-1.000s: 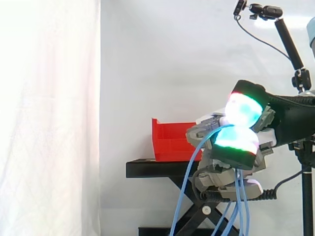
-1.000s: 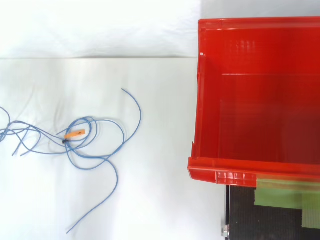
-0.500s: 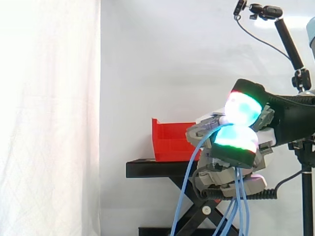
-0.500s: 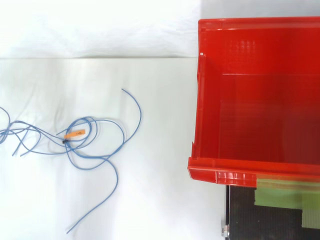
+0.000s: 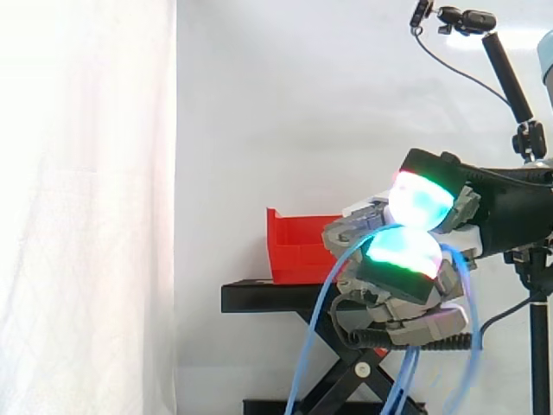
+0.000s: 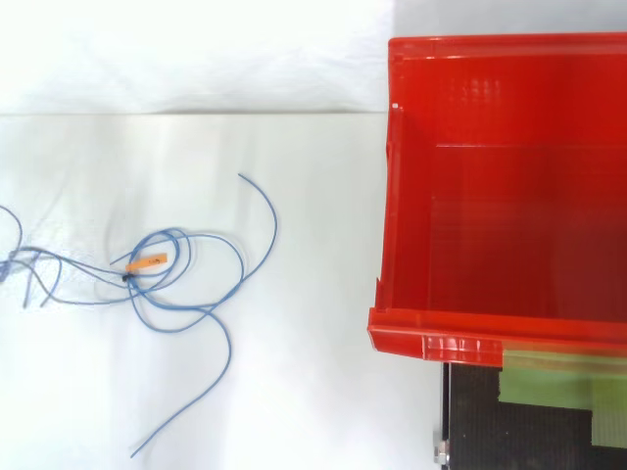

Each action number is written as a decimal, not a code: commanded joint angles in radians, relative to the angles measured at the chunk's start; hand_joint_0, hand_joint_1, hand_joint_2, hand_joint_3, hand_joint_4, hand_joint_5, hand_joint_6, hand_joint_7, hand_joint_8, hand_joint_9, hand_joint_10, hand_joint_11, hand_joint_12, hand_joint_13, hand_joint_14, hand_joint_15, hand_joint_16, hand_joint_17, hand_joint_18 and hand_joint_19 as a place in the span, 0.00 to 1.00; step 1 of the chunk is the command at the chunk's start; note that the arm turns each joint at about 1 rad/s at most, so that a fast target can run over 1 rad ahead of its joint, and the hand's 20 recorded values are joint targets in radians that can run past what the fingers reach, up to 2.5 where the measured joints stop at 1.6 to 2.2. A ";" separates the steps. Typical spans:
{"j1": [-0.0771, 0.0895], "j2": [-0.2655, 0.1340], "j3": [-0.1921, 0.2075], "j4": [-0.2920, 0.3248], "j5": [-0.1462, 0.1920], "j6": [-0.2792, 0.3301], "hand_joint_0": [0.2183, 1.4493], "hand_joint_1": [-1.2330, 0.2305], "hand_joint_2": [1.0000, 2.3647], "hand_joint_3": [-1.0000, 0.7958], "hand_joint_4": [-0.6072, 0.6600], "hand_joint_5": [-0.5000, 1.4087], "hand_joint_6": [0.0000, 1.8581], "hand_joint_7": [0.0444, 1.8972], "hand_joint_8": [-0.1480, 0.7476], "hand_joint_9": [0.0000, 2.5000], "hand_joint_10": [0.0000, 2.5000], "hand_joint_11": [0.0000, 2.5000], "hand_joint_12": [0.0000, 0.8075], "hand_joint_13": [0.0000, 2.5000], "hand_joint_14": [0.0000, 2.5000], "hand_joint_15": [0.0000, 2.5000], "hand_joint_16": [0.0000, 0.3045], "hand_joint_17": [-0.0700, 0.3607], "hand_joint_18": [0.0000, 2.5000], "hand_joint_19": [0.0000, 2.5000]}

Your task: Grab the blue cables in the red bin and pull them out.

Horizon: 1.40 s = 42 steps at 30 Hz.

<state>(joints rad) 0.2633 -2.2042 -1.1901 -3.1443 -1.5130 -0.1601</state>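
Blue cables (image 5: 311, 337) out of the red bin (image 5: 298, 246) and gripped in the hand (image 5: 406, 259), seen from the side: looped over the lower glowing pad and hanging down in several thin strands toward the bottom edge, crossing in front of the black stand (image 5: 259, 296). Fingers (image 5: 419, 194) curled closed round those strands, pads stacked one above the other and glowing cyan and green with red rims. Hand overlapping the bin's right end in that view, at about the level of the stand's top, with the arm reaching in from the right. From above, more of the blue cables (image 6: 209, 311) lying slack on the white surface (image 6: 294, 392), well to the left of the bin (image 6: 402, 196) and wholly outside it: loose overlapping loops, one long end trailing toward the lower left, another curving up and to the right, further strands running off the left edge. Small orange tag (image 6: 147, 261) on the loops, close to where they cross. Bin seated on the stand, with a strip of green tape (image 6: 549, 382) on the stand just below the bin's lower lip. White curtain (image 5: 86, 216) at the left in the side view, and a small camera on a black rod (image 5: 467, 19) at the upper right.
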 commanded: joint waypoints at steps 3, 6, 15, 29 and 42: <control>0.002 0.000 0.000 0.001 -0.003 -0.003 0.65 0.16 0.01 0.22 0.39 0.47 0.84 0.16 0.44 0.16 1.00 0.42 0.39 0.31 1.00 0.44 0.12 0.36 0.47 0.57; 0.005 0.000 0.001 0.001 0.000 -0.005 0.65 0.16 0.01 0.22 0.38 0.47 0.84 0.16 0.44 0.15 1.00 0.43 0.39 0.31 1.00 0.43 0.12 0.36 0.47 0.57; 0.005 0.000 0.000 0.001 0.000 -0.005 0.65 0.17 0.01 0.22 0.38 0.47 0.84 0.16 0.44 0.15 1.00 0.43 0.39 0.31 1.00 0.43 0.12 0.36 0.47 0.57; 0.005 0.000 0.000 0.001 0.000 -0.005 0.65 0.17 0.01 0.22 0.39 0.47 0.84 0.16 0.45 0.16 1.00 0.43 0.38 0.31 1.00 0.44 0.12 0.36 0.46 0.57; 0.005 0.000 0.000 0.001 0.002 -0.005 0.65 0.17 0.01 0.22 0.40 0.47 0.84 0.17 0.45 0.16 1.00 0.44 0.38 0.31 1.00 0.44 0.12 0.36 0.46 0.57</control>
<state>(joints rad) 0.2684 -2.2038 -1.1902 -3.1431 -1.5122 -0.1649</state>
